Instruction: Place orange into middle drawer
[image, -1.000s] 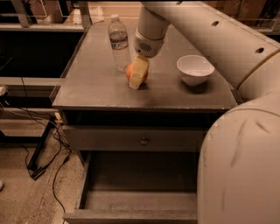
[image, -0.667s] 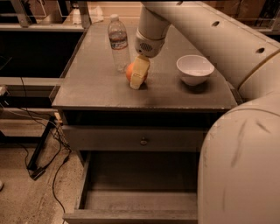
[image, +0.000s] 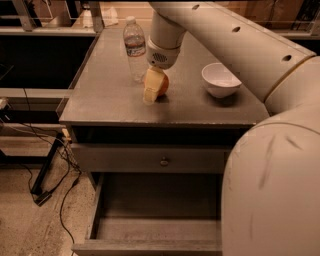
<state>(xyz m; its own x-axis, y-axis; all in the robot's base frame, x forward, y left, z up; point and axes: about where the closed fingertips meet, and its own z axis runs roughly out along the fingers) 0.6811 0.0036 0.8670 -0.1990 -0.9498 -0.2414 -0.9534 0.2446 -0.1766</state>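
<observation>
My pincer (image: 157, 89) stood over the orange (image: 163, 85) on the worktop (image: 105, 97). Whether it was clenched, I couldn't tell. The middle drawer (image: 155, 222) gaped below to receive it.

A clear water bottle (image: 134, 47) stands upright at the back of the grey tabletop (image: 100, 97), just behind the gripper (image: 152, 92), which is low over the tabletop's middle. A white bowl (image: 220, 80) sits to the right, apart from the bottle. Below, a closed drawer front (image: 125, 159) shows a small round knob (image: 164, 161). Black cables (image: 62, 197) trail across the floor (image: 25, 230).
</observation>
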